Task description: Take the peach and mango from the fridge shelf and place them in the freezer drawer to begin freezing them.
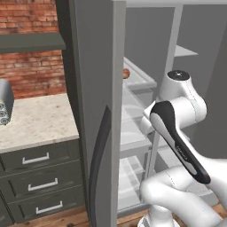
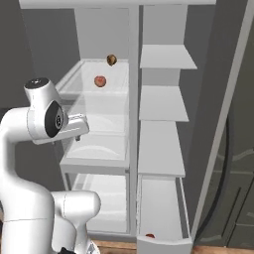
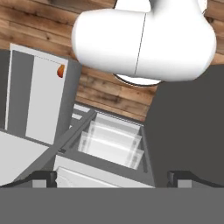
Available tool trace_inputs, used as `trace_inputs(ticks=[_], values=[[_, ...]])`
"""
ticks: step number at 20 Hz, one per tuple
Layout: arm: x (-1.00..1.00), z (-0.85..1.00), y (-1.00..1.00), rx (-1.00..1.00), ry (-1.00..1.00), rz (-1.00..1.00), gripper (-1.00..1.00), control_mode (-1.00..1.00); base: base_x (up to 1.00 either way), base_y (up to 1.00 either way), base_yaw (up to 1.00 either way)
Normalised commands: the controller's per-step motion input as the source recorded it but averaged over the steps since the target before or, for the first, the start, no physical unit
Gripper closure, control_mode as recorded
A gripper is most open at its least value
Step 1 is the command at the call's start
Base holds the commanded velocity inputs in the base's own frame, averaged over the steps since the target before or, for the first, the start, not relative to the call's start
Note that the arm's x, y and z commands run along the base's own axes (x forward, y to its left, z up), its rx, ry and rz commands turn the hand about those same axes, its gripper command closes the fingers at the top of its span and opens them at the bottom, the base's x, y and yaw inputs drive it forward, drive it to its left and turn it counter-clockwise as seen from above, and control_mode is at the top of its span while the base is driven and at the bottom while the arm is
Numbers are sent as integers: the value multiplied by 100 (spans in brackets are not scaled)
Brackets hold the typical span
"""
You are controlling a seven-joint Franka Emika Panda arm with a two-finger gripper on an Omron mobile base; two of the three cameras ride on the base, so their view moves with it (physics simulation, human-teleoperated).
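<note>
Brick-walled kitchen, fridge open: the peach sits on the fridge shelf, the mango behind it toward the back. Both lie above the gripper, which faces down at the floor with jaws wide apart and empty. A small reddish thing lies in the freezer drawer (too small to identify)

One peach, one mango, one small red fruit in the single freezer drawer, and three handled cabinet drawers.
</note>
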Motion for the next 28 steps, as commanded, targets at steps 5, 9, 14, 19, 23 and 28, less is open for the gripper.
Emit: trace_inputs(ticks=[5, 9, 14, 19, 23, 28], values=[[0, 0, 0, 0, 0, 0, -100, 100, 40, 3, 0], [28, 26, 0, 0, -2, 0, -100, -100, 35, 0, 0], [36, 84, 0, 0, -13, 0, -100, -100, 0, 0, 0], [76, 80, 20, 0, -10, -2, -100, -100, 0, 0, 0], [96, 3, 13, 2, 0, -7, -100, -100, 0, 0, 0], [80, 0, 0, 1, 0, -9, -100, -100, 0, 0, 0]])
